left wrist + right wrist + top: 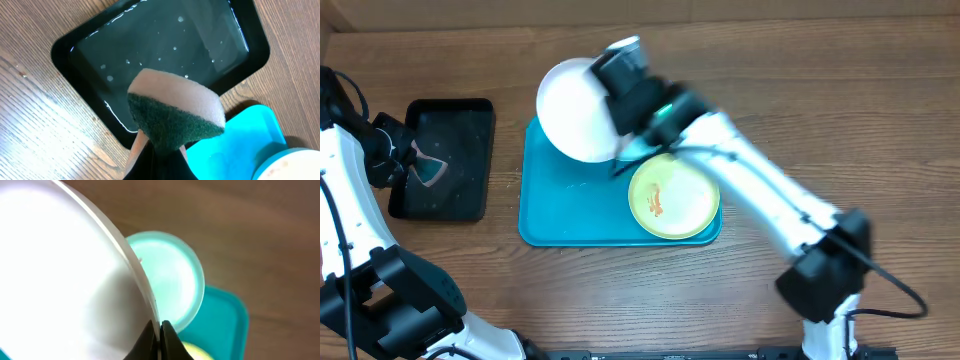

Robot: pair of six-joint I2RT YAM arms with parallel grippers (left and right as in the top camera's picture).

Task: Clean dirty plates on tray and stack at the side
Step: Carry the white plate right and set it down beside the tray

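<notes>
Overhead: right pincer [159, 330] clamps rim of roughly level white plate [572, 110]; left pincer [159, 152] clamps sponge [175, 110].

- A robotics lab bench: two white-and-black robot arms [765, 195] stand at a plain wood-grain table [840, 90].
- Dishwashing staged as a mock-up: a black tray [460, 200] of water, a green-backed sponge [172, 112], plastic plates [685, 205] on a teal tray [555, 210].

The left arm [342, 195] is bent back on itself. The left fingers [135, 152] are pressed together on a green-and-tan scouring sponge [175, 107], which sticks out past their tips. The right arm [760, 190] stretches diagonally far forward. The right fingers [146, 345] pinch tight on the rim of a round white plastic plate [65, 280], which spreads away beyond their tips.
</notes>
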